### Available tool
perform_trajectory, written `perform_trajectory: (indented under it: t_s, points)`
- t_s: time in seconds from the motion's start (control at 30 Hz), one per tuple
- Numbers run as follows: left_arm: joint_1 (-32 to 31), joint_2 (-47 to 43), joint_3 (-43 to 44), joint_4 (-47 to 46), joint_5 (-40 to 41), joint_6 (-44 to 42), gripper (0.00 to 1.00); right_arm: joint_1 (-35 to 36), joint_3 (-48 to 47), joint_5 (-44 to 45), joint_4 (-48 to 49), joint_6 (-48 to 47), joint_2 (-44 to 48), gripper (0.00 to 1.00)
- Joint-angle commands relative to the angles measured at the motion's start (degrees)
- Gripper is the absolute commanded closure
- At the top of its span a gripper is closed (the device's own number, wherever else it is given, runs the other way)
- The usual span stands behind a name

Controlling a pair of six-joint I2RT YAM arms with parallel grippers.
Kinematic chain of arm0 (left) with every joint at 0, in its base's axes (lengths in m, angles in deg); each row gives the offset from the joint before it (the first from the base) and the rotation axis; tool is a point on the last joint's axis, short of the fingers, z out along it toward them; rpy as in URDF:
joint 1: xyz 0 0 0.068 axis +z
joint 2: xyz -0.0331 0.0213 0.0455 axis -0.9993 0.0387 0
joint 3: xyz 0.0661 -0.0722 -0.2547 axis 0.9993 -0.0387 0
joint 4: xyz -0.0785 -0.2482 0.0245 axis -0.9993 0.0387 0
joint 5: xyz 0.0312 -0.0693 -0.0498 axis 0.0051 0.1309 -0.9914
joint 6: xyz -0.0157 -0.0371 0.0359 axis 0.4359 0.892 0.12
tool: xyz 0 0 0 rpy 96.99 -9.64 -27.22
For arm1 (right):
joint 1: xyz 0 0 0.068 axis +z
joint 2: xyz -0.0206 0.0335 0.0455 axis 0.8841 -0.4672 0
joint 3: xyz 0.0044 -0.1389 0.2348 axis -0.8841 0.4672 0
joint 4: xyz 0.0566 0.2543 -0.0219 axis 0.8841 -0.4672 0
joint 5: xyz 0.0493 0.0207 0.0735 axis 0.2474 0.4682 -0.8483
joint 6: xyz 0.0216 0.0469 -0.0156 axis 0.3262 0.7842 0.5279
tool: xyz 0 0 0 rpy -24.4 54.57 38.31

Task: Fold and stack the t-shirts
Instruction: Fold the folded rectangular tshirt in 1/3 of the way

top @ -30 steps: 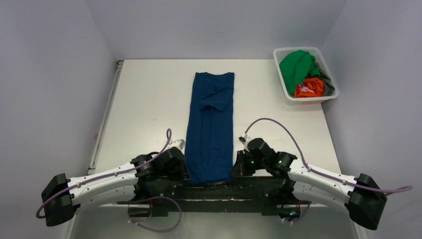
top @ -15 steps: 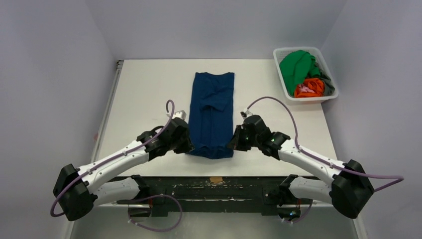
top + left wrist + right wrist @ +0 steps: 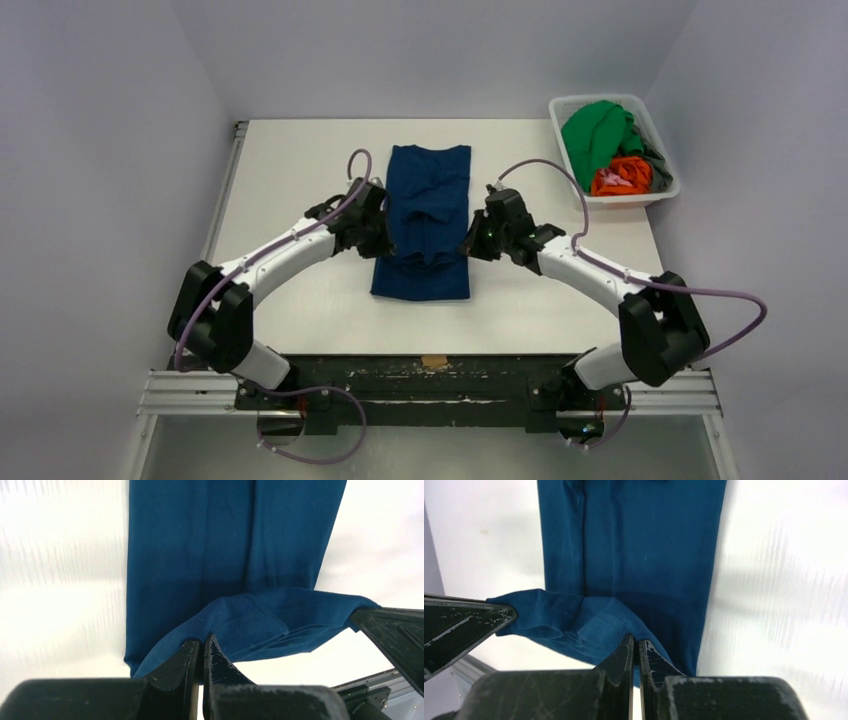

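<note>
Seen from above, a navy blue t-shirt (image 3: 425, 275), already folded lengthwise into a narrow strip, lies in the middle of a white tabletop (image 3: 290, 180). The left jaws and right jaws sit at mid-frame, one at each long edge of the strip. Both wrist views show each pair of jaws pressed fully together on a corner of the shirt's hem. The hem is lifted off the layer beneath and spans the gap between them.

In the upper right of the frame, a white slotted basket (image 3: 622, 199) holds the other t-shirts, all crumpled: a green one (image 3: 592, 135), an orange one (image 3: 622, 178) and a little dark grey (image 3: 657, 165).

The cloth looks thin, light and limp. It drapes wherever it is unsupported, and it will likely wrinkle or slide over itself rather than hold a crease. The two hem corners, gripped as a pair and kept taut, seem the sensible hold. Pinching only one layer risks the lengthwise fold opening.

One second ago the jaws were at the bottom of the frame, at the tabletop's near edge, and the strip ran its full length. Now the hem has travelled up to mid-frame. The visible strip is shorter, with a new fold forming at its lower end. The basket's contents look unchanged.
</note>
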Motion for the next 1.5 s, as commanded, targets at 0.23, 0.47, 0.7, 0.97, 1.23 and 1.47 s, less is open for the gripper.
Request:
perform_trajectory:
  t_s: [0.23, 0.47, 0.7, 0.97, 1.23, 1.47]
  points:
    - [6.24, 11.99, 11.76, -1.38, -4.45, -4.66, 0.97, -3.82, -8.53, 0.09, 7.46, -3.07, -10.83, 1.00]
    - [8.97, 16.45, 17.49, 0.08, -4.63, -6.31, 0.60, -6.76, -12.43, -1.95, 8.70, -1.59, -17.03, 0.78]
    - [9.59, 10.72, 18.15, 0.64, -5.40, -7.21, 0.00, -6.98, -15.10, -2.68, 5.89, -3.63, -15.66, 0.11]
    - [9.59, -1.53, 6.59, 0.19, -3.13, -5.56, 0.00, -6.87, -9.12, -4.97, 8.24, -6.54, -8.62, 0.06]
    - [9.52, -15.11, -8.01, -0.39, -0.93, -2.84, 0.00, -4.92, -1.46, -17.23, 17.38, -12.74, -3.00, 0.06]
    - [9.53, -22.16, -17.01, -0.73, 0.90, -1.23, 0.00, 3.12, -12.24, -17.24, 15.84, -16.65, -15.27, 0.07]
